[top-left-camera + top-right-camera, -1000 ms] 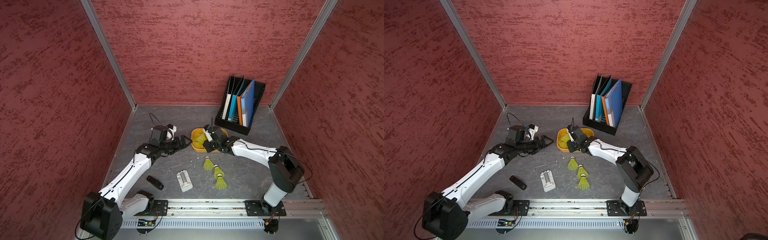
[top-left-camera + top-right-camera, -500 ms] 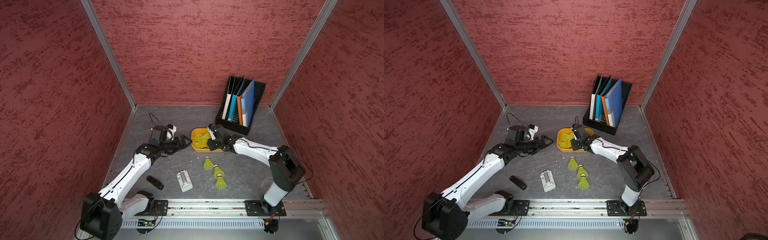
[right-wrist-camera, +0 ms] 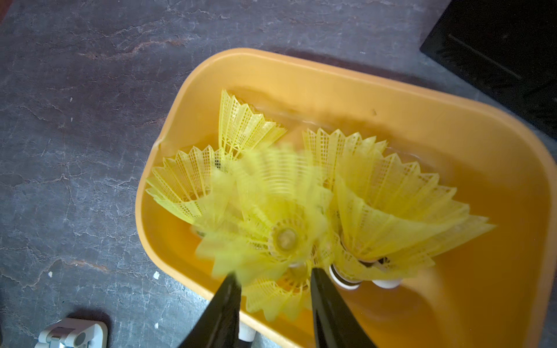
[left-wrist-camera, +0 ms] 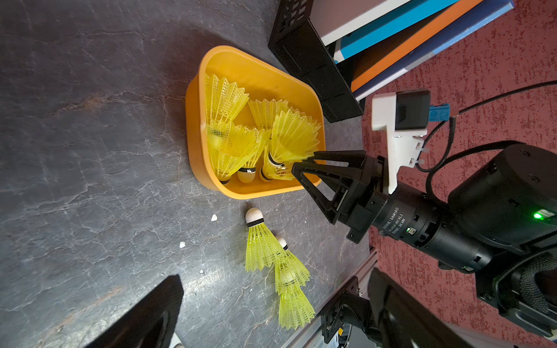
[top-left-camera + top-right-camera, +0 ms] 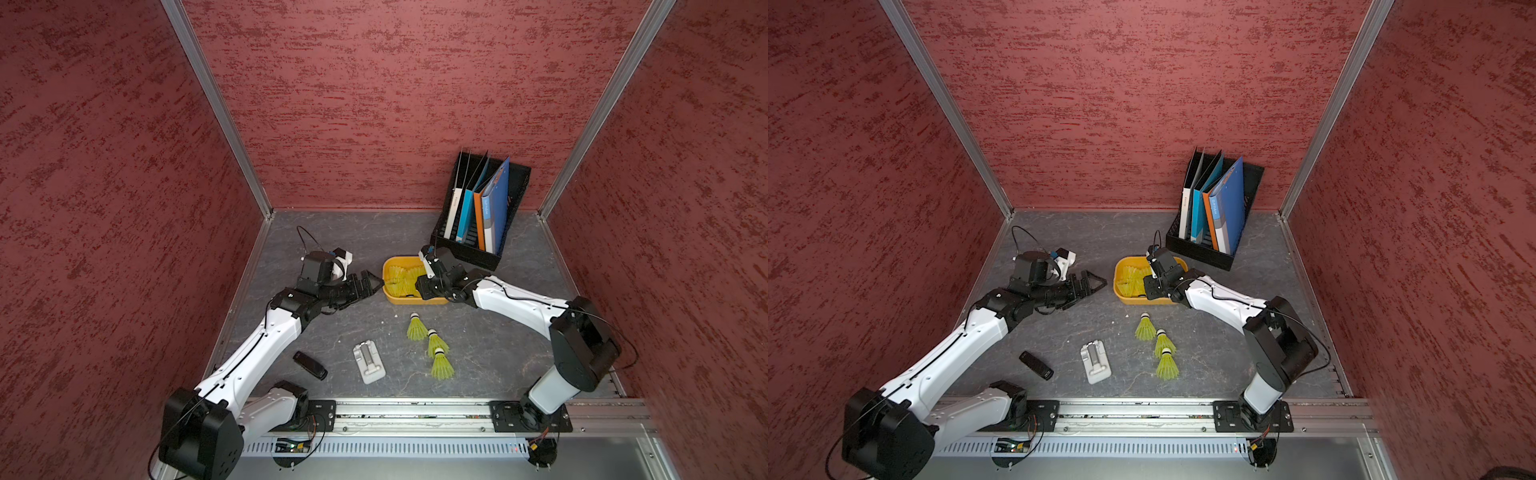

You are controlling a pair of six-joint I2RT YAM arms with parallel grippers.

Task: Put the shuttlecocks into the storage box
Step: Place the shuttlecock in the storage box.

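The orange-yellow storage box [image 5: 392,299] [image 5: 1121,297] [image 3: 301,69] holds several neon yellow shuttlecocks. My right gripper [image 5: 419,286] [image 5: 1148,286] [image 3: 271,277] hangs over the box's near wall, jaws parted. A blurred shuttlecock [image 3: 271,211] lies just beyond its fingertips, on the pile, free of both. Three more shuttlecocks [image 5: 415,328] [image 5: 436,343] [image 5: 442,365] lie in a row on the table in front of the box. My left gripper [image 5: 370,284] [image 5: 1092,284] stays open and empty just left of the box. The left wrist view shows the box [image 4: 193,135] and the right gripper [image 4: 304,162].
A black file rack [image 5: 482,249] with folders stands right behind the box. A pale grey device [image 5: 369,361] and a small black stick [image 5: 309,365] lie on the table toward the front left. The metal rail [image 5: 415,415] runs along the front edge.
My right gripper has moved slightly right over the box, its jaws have parted, and the shuttlecock it carried is dropping onto the pile. The left arm has stayed still.
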